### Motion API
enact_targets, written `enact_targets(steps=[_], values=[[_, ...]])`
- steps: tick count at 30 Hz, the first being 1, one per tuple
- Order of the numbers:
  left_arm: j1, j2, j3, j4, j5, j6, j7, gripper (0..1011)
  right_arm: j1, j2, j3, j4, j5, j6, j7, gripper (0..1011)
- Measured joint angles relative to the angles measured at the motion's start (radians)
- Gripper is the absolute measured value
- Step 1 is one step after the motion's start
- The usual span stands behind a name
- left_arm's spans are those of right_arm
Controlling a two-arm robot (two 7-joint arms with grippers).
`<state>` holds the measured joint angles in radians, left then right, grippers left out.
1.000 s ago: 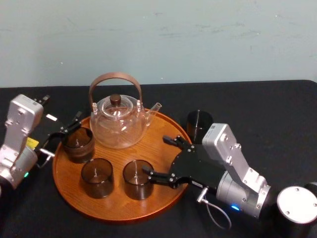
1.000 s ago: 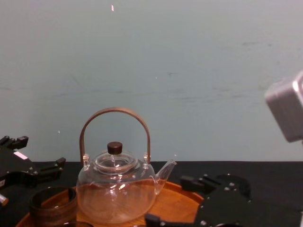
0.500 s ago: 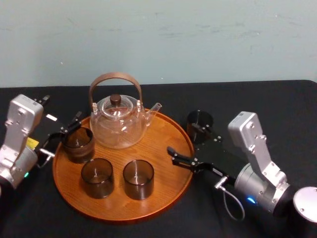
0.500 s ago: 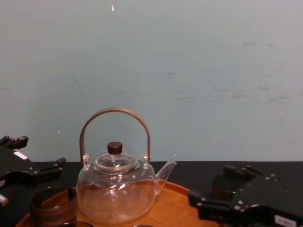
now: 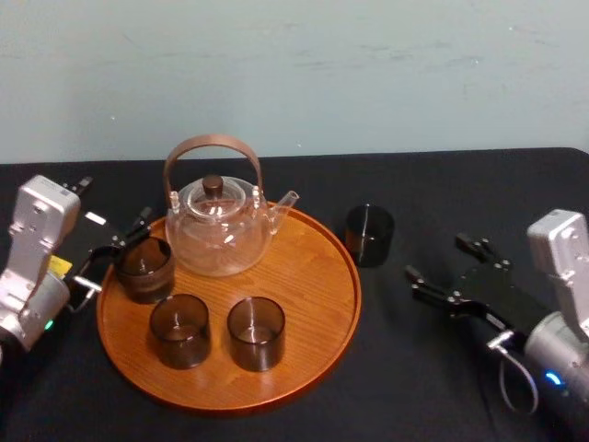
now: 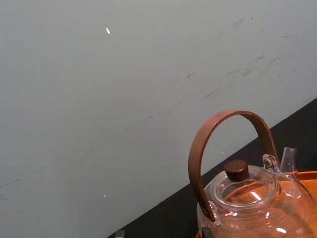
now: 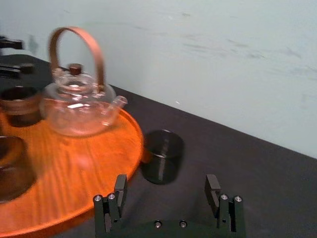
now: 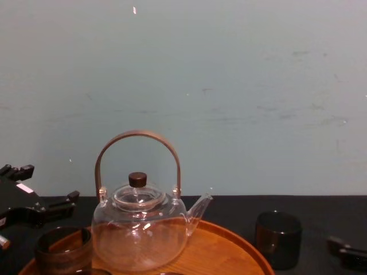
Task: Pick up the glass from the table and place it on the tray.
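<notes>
Starting left: your left gripper (image 5: 115, 247) sits spread by the tray (image 5: 304, 368). The glass (image 5: 370, 235) is on the table (image 5: 460, 189), just off the tray's right rim. Your right gripper (image 5: 434, 258) has backed away rightward, fingers wide apart, so nothing's grabbed yet.

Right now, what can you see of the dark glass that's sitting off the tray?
The glass is a small, dark, smoky see-through cylinder with an open top, and it looks empty. It stands upright on the black table, just outside the rim of the tray, on the robot's right. I cannot tell whether it touches the rim. Nothing grips it: the right claw is open and sits apart from it, farther right.
</notes>
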<state>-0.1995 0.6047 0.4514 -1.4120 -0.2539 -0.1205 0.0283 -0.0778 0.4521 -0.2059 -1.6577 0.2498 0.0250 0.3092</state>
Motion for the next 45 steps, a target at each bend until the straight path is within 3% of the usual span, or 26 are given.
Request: enact_targets(steps=[6, 14, 22, 36, 45], values=[[0.000, 0.000, 0.000, 0.000, 0.000, 0.000, 0.000, 1002, 0.004, -0.002, 0.046, 0.038, 0.026, 0.011, 0.003, 1002], [0.000, 0.000, 0.000, 0.000, 0.000, 0.000, 0.000, 1001, 0.029, -0.017, 0.056, 0.073, 0.034, 0.022, 0.005, 1002], [0.000, 0.000, 0.000, 0.000, 0.000, 0.000, 0.000, 1001, 0.053, -0.021, 0.029, 0.079, 0.033, 0.034, 0.030, 1002], [0.000, 0.000, 0.000, 0.000, 0.000, 0.000, 0.000, 1001, 0.110, -0.004, -0.037, 0.045, 0.001, 0.127, 0.043, 1002], [0.000, 0.000, 0.000, 0.000, 0.000, 0.000, 0.000, 1002, 0.150, -0.010, -0.051, 0.077, 0.003, 0.152, 0.050, 1002]])
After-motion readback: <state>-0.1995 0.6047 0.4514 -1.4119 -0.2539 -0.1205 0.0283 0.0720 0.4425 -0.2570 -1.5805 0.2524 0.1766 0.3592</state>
